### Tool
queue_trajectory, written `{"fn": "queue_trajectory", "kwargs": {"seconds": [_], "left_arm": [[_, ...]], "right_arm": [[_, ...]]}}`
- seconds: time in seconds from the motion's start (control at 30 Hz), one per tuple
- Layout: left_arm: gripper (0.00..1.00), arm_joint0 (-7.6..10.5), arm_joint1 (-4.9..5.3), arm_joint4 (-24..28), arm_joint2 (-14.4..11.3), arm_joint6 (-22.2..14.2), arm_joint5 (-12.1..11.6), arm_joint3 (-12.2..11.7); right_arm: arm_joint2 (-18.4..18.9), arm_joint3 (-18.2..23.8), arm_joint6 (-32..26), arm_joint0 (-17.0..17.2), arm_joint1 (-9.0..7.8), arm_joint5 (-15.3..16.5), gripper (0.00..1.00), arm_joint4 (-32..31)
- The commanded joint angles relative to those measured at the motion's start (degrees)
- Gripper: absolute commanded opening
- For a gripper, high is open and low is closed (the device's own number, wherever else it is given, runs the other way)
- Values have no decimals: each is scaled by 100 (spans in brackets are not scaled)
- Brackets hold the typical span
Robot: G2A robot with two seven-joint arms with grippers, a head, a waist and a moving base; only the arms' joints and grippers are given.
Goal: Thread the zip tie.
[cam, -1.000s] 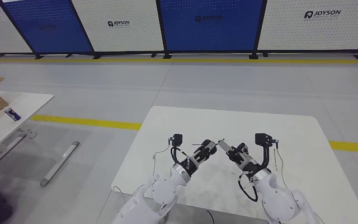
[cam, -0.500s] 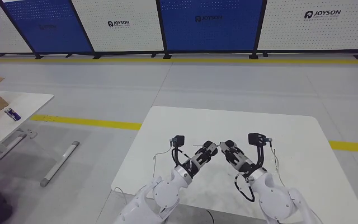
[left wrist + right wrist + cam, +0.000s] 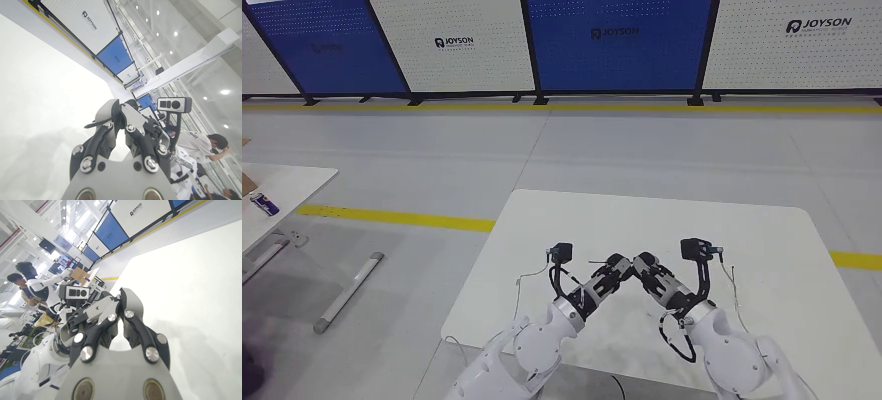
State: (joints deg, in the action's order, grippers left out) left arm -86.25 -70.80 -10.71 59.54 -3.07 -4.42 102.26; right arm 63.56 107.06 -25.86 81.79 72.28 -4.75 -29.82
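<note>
Above the front middle of the white table (image 3: pixel 742 230), my two grippers meet tip to tip. The left gripper (image 3: pixel 616 265) (image 3: pixel 119 112) is shut on a thin black zip tie (image 3: pixel 98 123), whose tail (image 3: pixel 594 261) sticks out sideways from the fingers. Facing it, the right gripper (image 3: pixel 643 264) (image 3: pixel 119 300) is shut too, with a small black piece of the zip tie (image 3: pixel 115 298) pinched at its tips. Beyond those tips, the right wrist view shows the left gripper's fingers (image 3: pixel 98 308) close against them. The stretch of tie between the grippers is hidden.
The table top (image 3: pixel 37 75) (image 3: pixel 189 275) is bare white around both arms. Its edges run along grey floor with a yellow line (image 3: pixel 392 215). Another white table (image 3: pixel 282 190) stands far left. Blue and white panels (image 3: pixel 622 40) close off the back.
Both grippers have moved toward each other: the gap between their tips a second ago has closed. The left has stayed shut throughout; the right was open and has closed.
</note>
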Motion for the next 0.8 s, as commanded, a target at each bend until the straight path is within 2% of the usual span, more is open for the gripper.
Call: {"fn": "queue_trajectory", "kwargs": {"seconds": [0.0, 0.4, 0.43, 0.47, 0.5, 0.67, 0.77], "left_arm": [[0, -3, -1, -5, 0, 11, 1, -2], [0, -12, -4, -67, -2, 40, -1, -19], [0, -12, -5, -70, -3, 41, -1, -22], [0, -12, -6, -72, -4, 40, 0, -24], [0, -11, -6, -73, -5, 40, 1, -28], [0, -5, -9, -90, 0, 57, 20, -40], [0, -3, -11, -78, 10, 73, 25, -44]], "right_arm": [[12, 8, 17, 16, -1, 2, 0, 9], [76, 29, 32, 93, -12, 67, 0, 109], [84, 24, 30, 95, -14, 81, 13, 124], [90, 22, 31, 97, -14, 89, 30, 131], [96, 21, 36, 101, -15, 97, 31, 139], [112, 33, 74, 118, -18, 114, 27, 150], [127, 64, 132, 146, -21, 146, 16, 149]]}}
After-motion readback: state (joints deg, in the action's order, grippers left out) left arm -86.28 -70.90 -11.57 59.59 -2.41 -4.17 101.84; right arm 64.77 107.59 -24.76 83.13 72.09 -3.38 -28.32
